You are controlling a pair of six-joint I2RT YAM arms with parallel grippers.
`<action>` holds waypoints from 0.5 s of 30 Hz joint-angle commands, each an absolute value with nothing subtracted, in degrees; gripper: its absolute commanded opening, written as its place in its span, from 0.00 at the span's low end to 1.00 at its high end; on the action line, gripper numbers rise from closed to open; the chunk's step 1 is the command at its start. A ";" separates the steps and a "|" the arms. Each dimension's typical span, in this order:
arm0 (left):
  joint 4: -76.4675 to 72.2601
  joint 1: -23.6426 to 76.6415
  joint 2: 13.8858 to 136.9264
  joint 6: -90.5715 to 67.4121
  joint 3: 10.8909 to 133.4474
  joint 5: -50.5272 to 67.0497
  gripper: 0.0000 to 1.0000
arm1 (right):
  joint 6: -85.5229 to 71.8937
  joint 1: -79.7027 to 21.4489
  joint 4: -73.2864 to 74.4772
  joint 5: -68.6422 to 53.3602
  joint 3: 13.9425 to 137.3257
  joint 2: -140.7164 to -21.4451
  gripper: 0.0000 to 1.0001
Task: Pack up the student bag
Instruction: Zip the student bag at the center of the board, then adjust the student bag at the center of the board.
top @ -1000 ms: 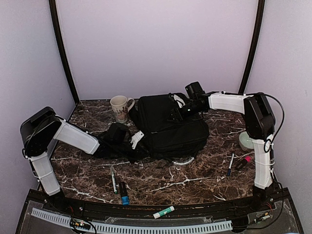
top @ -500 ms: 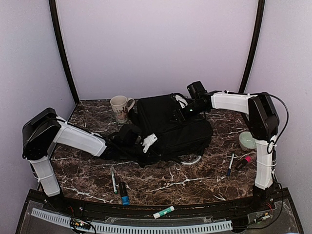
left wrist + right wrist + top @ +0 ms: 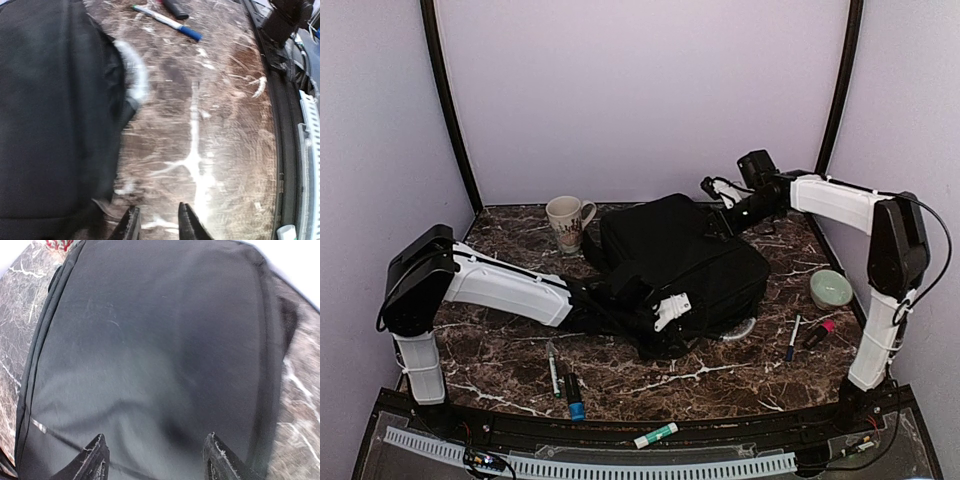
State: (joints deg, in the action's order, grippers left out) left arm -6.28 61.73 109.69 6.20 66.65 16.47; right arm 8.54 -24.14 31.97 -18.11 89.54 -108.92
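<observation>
The backpack (image 3: 685, 262) has slid rightward over the marble table (image 3: 620, 378) and now lies mid-frame in the top view, so this looks like positioning rather than packing. The right gripper (image 3: 155, 460) has drawn back to the upper right, jaws wide and empty, with the backpack spread beyond them. The left gripper (image 3: 156, 226) has just parted narrowly and holds nothing; the backpack's edge is just to its left. Loose pens (image 3: 560, 378) wait at lower left.

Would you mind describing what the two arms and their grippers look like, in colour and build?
Both the left arm and right arm have white link shells joined by bulky black joint housings. A thin black cable loops beside the right arm's elbow. The left gripper and right gripper end in dark, tapering fingers; the right's look scuffed with pale marks.
</observation>
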 commanded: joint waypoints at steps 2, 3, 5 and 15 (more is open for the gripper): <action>7.53 63.10 101.99 15.63 68.24 13.15 0.38 | 11.83 -23.20 33.49 -17.98 84.69 -99.54 0.65; 9.45 63.11 100.30 17.47 68.31 10.98 0.40 | 12.04 -23.20 33.32 -18.52 83.16 -98.05 0.65; 12.07 63.03 98.46 21.24 68.09 5.74 0.45 | 12.96 -23.19 32.24 -20.42 79.30 -94.93 0.66; 11.63 59.57 104.38 40.53 72.05 -12.93 0.56 | 23.35 -23.21 36.34 -31.24 66.87 -88.07 0.67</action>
